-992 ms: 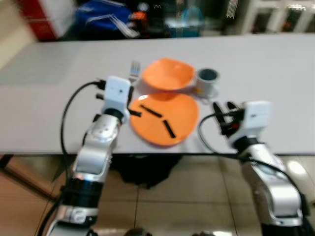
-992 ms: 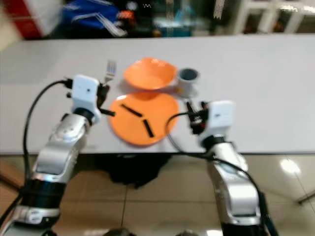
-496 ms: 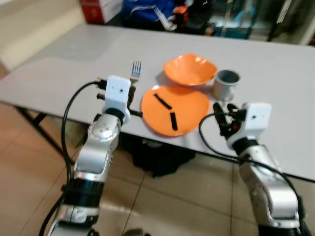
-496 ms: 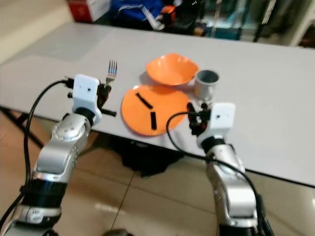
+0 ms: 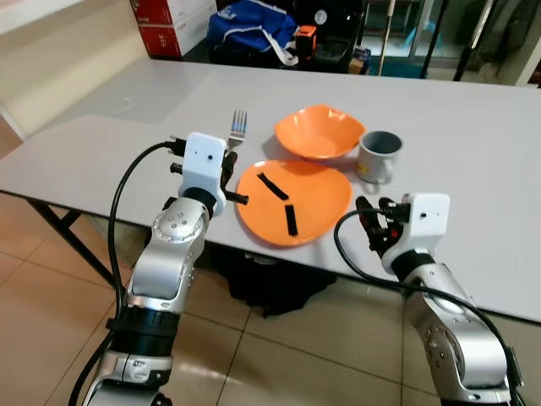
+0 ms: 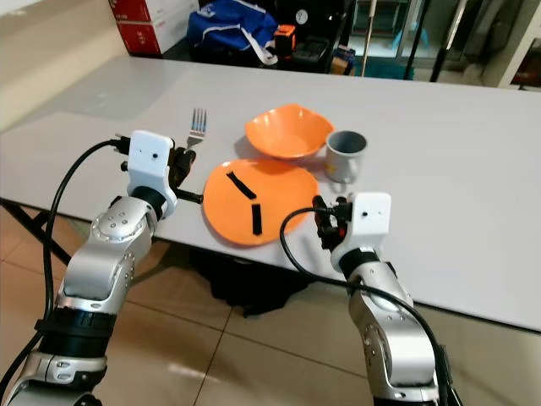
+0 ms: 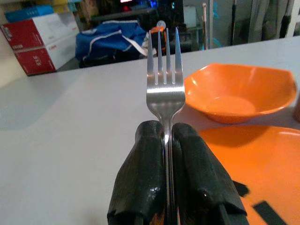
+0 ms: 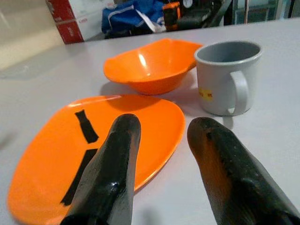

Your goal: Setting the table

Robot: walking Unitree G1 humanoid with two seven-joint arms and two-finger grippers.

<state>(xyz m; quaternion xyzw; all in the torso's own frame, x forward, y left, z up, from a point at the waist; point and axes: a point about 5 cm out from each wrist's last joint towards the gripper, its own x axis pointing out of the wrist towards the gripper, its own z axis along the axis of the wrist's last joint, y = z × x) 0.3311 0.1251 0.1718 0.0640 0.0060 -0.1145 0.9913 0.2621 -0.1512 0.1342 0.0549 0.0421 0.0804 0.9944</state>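
Note:
An orange plate (image 5: 296, 200) marked with two black tape strips lies near the grey table's (image 5: 127, 127) front edge. Behind it sits an orange bowl (image 5: 319, 131), with a grey mug (image 5: 378, 156) to its right. My left gripper (image 7: 167, 164) is shut on a silver fork (image 7: 164, 84), tines pointing away, held just above the table left of the plate; the fork (image 5: 237, 128) also rises past my left wrist. My right gripper (image 8: 161, 136) hangs open just right of the plate's front rim, the mug (image 8: 227, 82) beyond it.
Beyond the table's far edge lie a blue bag (image 5: 249, 25), red and white boxes (image 5: 173, 21) and dark clutter. A dark bundle (image 5: 270, 283) sits on the tiled floor under the table. Bare tabletop stretches left and right of the dishes.
The whole picture has shifted and sharpened as the camera moved. Both grippers keep much the same places by the plate, the left still holding the fork.

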